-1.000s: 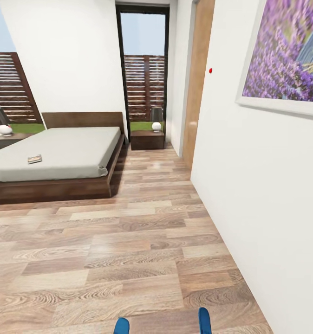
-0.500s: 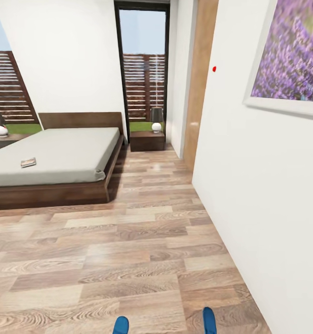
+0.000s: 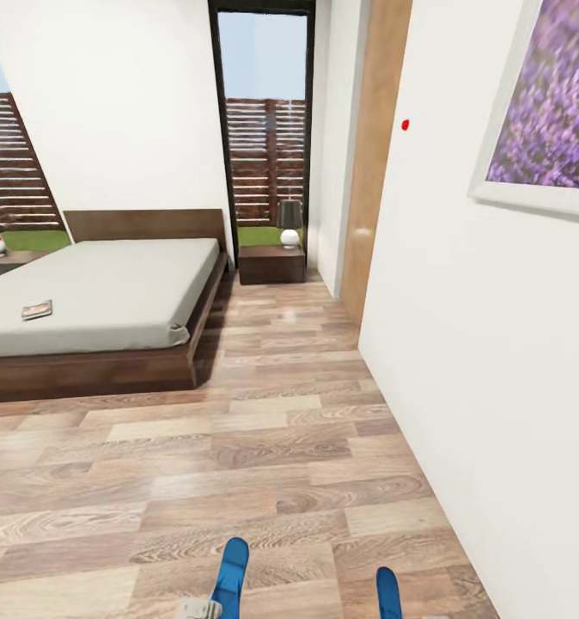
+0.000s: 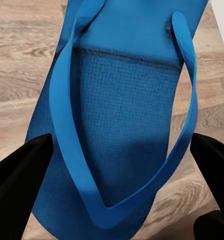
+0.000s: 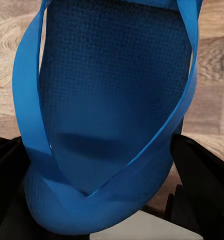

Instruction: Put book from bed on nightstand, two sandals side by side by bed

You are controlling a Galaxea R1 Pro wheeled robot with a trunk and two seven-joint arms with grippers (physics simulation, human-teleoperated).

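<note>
Sandals first: head view, two blue tips at the lower edge, left sandal (image 3: 232, 574) and right sandal (image 3: 388, 593), both carried above the plank floor (image 3: 264, 447). Bed (image 3: 100, 301) lies ahead to the left, well apart. Book (image 3: 37, 309) sits on the mattress near its left side. Nightstand (image 3: 272, 264) stands beside the bed at the window, lamp (image 3: 289, 223) on top. Wall with a purple picture (image 3: 547, 112) runs close on the right.

Left wrist view: left end effector (image 4: 116, 165) has a sandal (image 4: 126, 115) between its dark fingers (image 4: 22, 175), which stand wide at either edge of the sole. Contact looks likely; I cannot tell the grip for certain.

Right wrist view: right end effector (image 5: 107, 185) likewise, sandal (image 5: 107, 115) toe seated between the fingers (image 5: 201, 175). I read it as gripped.

Step in hand, as I judge it: transit toward the bed with both sandals. Next move calls for driving to the bedside, then lowering both side by side on the floor.
</note>
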